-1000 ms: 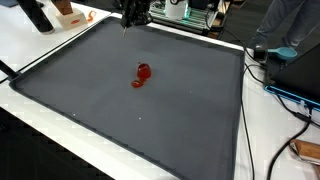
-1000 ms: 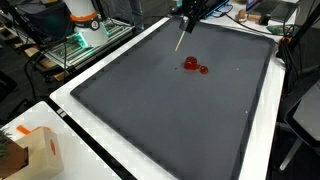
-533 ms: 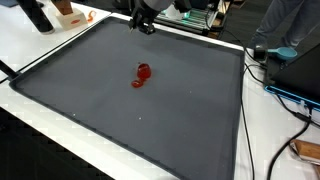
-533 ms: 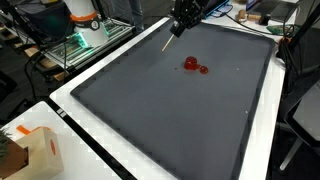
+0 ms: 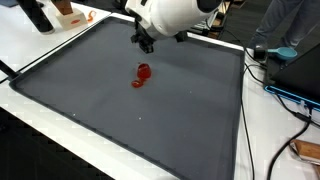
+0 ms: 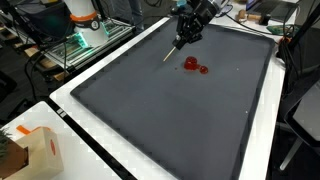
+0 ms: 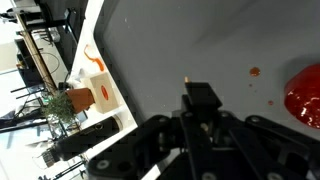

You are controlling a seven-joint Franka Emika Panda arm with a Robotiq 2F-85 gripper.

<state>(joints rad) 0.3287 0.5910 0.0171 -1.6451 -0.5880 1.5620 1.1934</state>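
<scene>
A red blob (image 5: 142, 74) with a few small red splashes lies near the middle of a large dark grey mat (image 5: 190, 120); it shows in both exterior views (image 6: 192, 65) and at the right edge of the wrist view (image 7: 305, 95). My gripper (image 5: 145, 42) hangs above the mat just beyond the blob, shut on a thin pale stick (image 6: 171, 53). The stick points down at a slant, and its tip is a short way from the blob. In the wrist view the black jaws (image 7: 200, 105) are closed together, and the stick tip (image 7: 187, 78) pokes out past them.
The mat (image 6: 170, 120) lies on a white table (image 5: 270, 140). A cardboard box (image 6: 30, 150) stands at one corner. Cables and a blue object (image 5: 280, 52) lie beside the mat. An orange and white object (image 5: 68, 12) and lit equipment (image 6: 85, 45) stand past the edges.
The arm has come from the mat's far edge toward the red blob and lower. The stick was already at a slant and has turned with the gripper, still held.
</scene>
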